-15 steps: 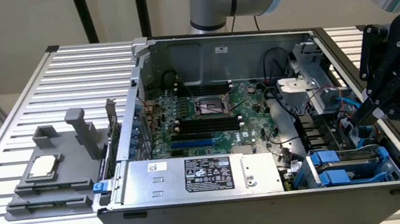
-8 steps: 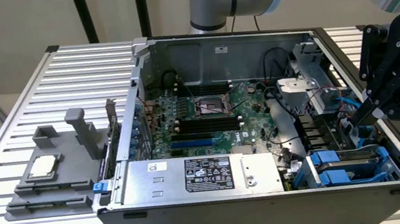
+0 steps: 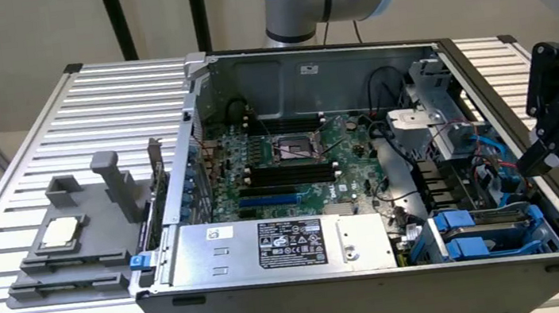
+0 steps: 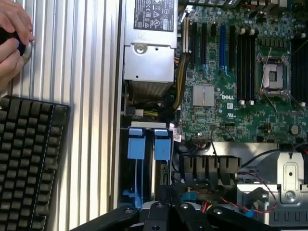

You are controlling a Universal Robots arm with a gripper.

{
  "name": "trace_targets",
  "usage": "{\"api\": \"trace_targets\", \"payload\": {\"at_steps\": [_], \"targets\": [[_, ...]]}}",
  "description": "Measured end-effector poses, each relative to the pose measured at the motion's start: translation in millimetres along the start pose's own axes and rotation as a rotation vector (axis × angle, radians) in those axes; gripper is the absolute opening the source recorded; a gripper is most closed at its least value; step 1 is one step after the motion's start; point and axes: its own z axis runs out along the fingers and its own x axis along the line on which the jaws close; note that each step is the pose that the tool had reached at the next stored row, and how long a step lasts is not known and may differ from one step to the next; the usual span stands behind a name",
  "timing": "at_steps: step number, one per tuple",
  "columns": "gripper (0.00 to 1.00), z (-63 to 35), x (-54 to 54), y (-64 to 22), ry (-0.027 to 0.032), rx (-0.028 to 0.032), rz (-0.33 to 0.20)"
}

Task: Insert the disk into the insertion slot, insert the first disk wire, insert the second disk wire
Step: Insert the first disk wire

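An open computer case [image 3: 353, 59] lies on a slatted metal table [image 3: 104, 114]. The black gripper [image 3: 542, 160] hangs over the case's side wall at the exterior view's right, fingers pressed together (whether anything is caught between them cannot be told). The insertion slot [image 3: 492, 230], a grey cage with blue tabs [image 3: 456, 223], sits in the case's near corner, close to the gripper and lower down. In the wrist view, the gripper [image 4: 166, 211] is just beside those two tabs.
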Motion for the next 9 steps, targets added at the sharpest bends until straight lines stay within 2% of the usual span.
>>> {"api": "trace_targets", "payload": {"at_steps": [5, 9], "targets": [[0.13, 8.5, 0.0, -19.6, -0.0002, 0.0000, 0.000], [0.13, 15.4, -0.4, -26.5, 0.0001, -0.0001, -0.001]]}}
